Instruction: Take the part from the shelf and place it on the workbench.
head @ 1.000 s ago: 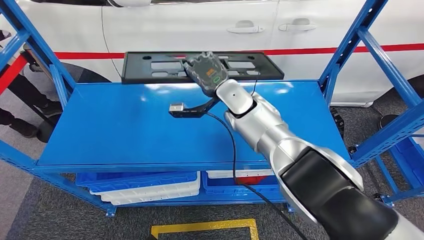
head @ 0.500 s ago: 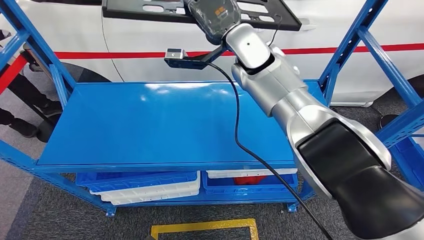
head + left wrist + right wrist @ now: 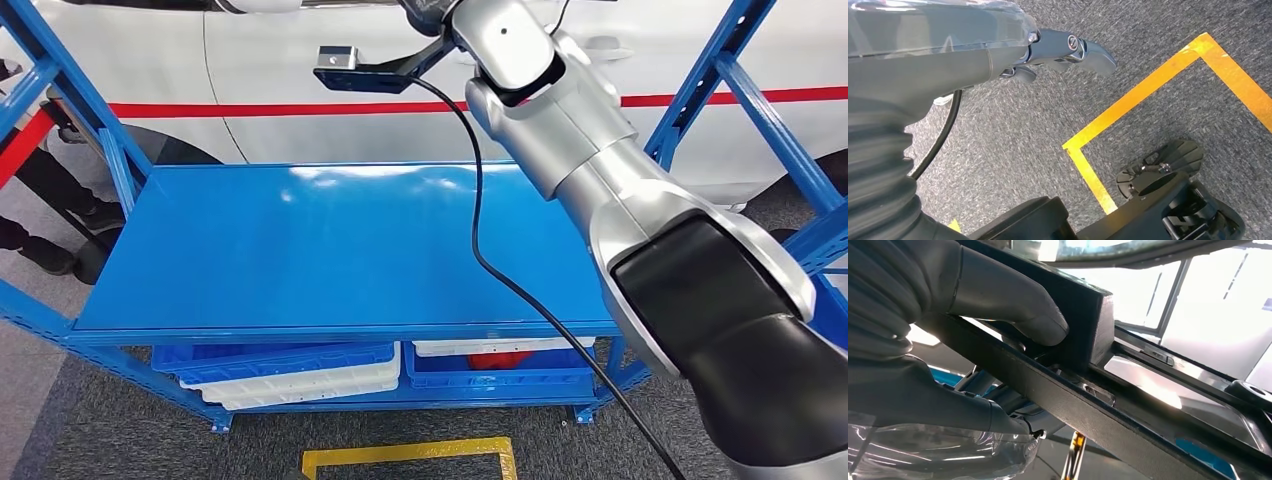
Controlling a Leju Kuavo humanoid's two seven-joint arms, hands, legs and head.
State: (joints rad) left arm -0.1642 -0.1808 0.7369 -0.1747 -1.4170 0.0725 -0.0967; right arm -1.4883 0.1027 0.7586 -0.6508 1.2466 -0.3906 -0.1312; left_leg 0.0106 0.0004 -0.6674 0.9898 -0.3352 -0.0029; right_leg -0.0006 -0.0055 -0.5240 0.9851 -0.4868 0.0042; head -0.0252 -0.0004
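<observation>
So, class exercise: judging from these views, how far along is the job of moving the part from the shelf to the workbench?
Done: the black part is off the blue shelf. In hand: the right hand grips it, thumb pressed on its frame, arm raised high. The left hand hangs over the floor. Left: carrying it to a workbench and setting it down.

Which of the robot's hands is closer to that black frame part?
The right. Its right hand grips the black frame part, thumb pressed on it. The left hand hangs down over the grey carpet, holding nothing.

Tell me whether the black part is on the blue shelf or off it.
Off it. In the right wrist view the right robot hand grips the black part, thumb pressed on its frame; the head view shows the blue shelf surface bare.
</observation>
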